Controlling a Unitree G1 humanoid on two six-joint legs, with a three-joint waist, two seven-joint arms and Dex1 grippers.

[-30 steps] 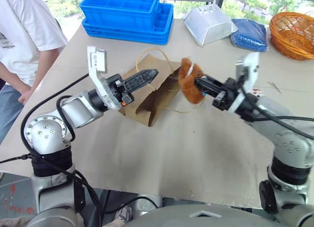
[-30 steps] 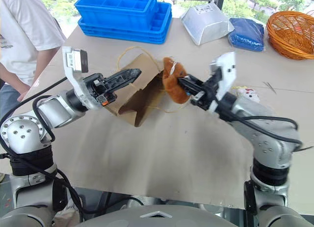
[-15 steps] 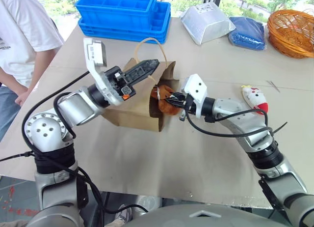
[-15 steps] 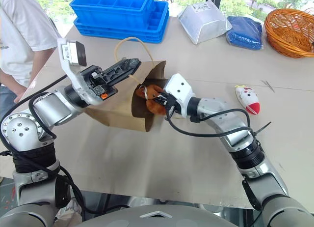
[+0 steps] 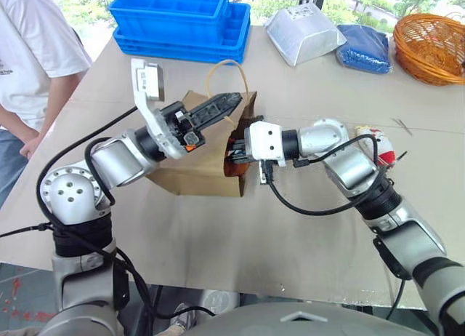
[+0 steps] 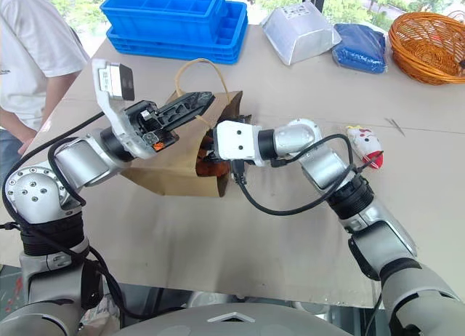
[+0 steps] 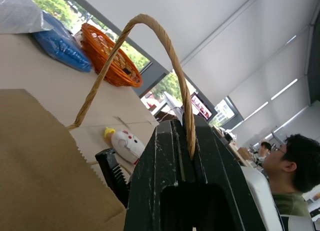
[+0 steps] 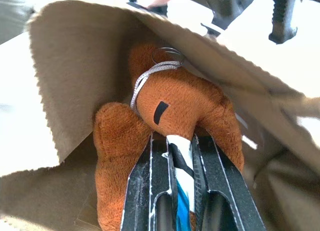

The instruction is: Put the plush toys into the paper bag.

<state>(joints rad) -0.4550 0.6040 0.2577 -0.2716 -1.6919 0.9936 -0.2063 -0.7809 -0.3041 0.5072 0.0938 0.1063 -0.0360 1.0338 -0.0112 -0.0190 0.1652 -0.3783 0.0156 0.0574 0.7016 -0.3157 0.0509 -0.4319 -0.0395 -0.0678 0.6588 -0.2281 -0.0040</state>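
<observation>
The brown paper bag [image 5: 195,170] lies on its side on the table, mouth facing right. My left gripper [image 7: 186,128] is shut on its cord handle [image 7: 150,31] and holds the upper lip of the mouth up. My right gripper [image 8: 179,141] reaches into the mouth, shut on the white and blue tag of the brown plush toy [image 8: 175,106], which sits inside under the paper lip. The white plush toy [image 5: 376,143], with a red end and a yellow tuft, lies on the table to the right of the bag, apart from both grippers.
Stacked blue crates [image 5: 182,20] stand at the far edge behind the bag. Beside them to the right are a silver pouch [image 5: 305,34], a blue bag [image 5: 367,45] and a wicker basket [image 5: 432,45]. A person in a white shirt [image 5: 36,52] stands at the table's left side.
My right gripper has swung left and carried the brown toy from in front of the bag deep into its mouth. The left gripper has kept its hold on the handle.
</observation>
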